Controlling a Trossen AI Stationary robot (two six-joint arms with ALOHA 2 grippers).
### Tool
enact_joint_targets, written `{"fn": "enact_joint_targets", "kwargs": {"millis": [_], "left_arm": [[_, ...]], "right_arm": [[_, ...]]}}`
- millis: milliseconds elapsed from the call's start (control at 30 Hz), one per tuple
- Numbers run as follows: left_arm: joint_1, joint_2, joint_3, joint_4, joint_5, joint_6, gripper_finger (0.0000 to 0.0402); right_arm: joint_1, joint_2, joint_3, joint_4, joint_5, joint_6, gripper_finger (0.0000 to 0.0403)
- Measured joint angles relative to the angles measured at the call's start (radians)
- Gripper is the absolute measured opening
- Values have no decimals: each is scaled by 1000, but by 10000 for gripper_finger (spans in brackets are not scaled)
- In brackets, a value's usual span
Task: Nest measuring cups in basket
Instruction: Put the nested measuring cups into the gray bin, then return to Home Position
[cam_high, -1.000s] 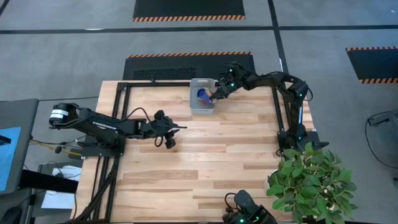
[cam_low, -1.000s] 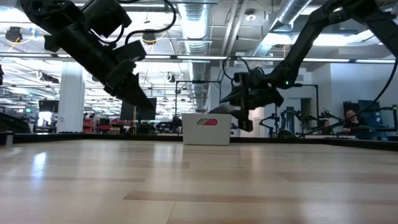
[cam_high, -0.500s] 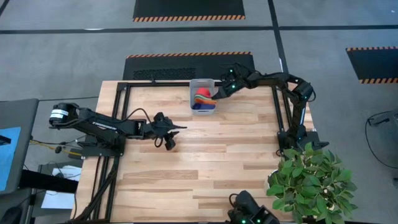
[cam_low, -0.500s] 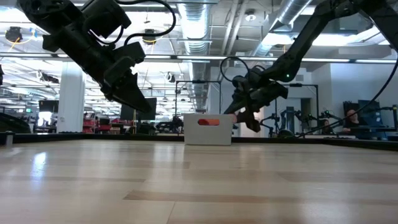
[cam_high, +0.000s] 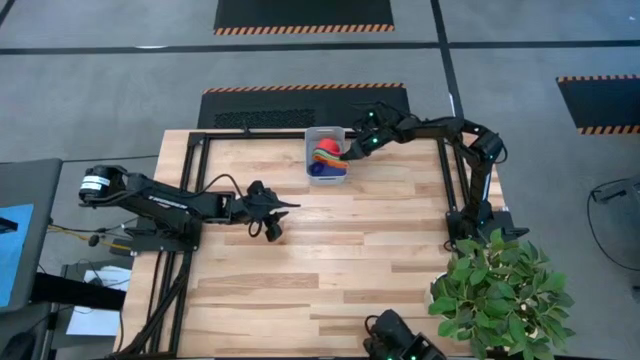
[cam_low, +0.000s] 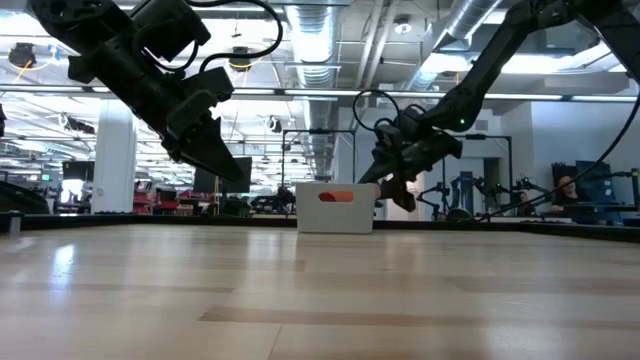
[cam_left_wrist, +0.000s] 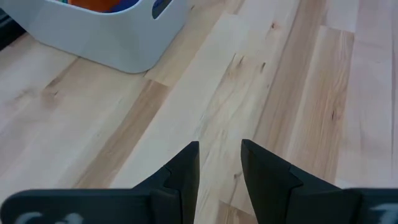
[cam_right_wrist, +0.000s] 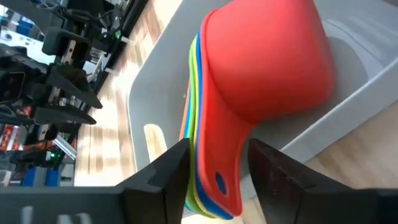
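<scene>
The measuring cups (cam_high: 327, 155) form one nested stack inside the pale basket (cam_high: 313, 138) at the far middle of the table. The red cup (cam_right_wrist: 267, 68) is outermost with its rounded bottom showing, and green, yellow, blue and orange rims sit behind it. Through the basket wall (cam_low: 335, 215) in the low view I see red and orange. My right gripper (cam_high: 350, 150) is at the basket's right side, shut on the stacked handles. My left gripper (cam_high: 289, 206) hovers open over bare wood left of centre, with the basket (cam_left_wrist: 112, 43) ahead of it. My right gripper (cam_right_wrist: 217, 163) pinches the stacked flat handles (cam_right_wrist: 219, 180) between its two fingers, one finger (cam_right_wrist: 177, 168) on each side edge of the stack. It comes slanting down from the table's right over the basket rim. The stack is tilted, bowls inside the basket, red bottom turned upward.
A leafy potted plant (cam_high: 500, 290) fills the near right corner. Black frame rails (cam_high: 190, 190) run along the table's left, far and right sides. A dark device (cam_high: 400, 342) sits at the near edge. Open wood lies between my left gripper and the near edge.
My right gripper has drawn back a little toward the table's right and tipped, fingers still on the cups. The stack has turned inside the basket: a second ago mostly blue showed from above, now the red cup lies on top. In the last half second little has moved.
</scene>
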Motion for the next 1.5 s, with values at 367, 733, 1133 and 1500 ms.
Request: {"fn": "enact_joint_targets", "kwargs": {"millis": [367, 733, 1133, 1500], "left_arm": [[-27, -209, 0, -32, -74, 76, 84], [-155, -426, -64, 54, -214, 161, 40], [-192, -696, -374, 397, -221, 183, 1], [-178, -866, -391, 398, -242, 312, 1]], "right_arm": [[42, -133, -3, -18, 270, -89, 255], [249, -375, -6, -95, 566, -223, 255], [623, -774, -393, 331, 730, -188, 216], [785, -1260, -726, 377, 910, -135, 87]]}}
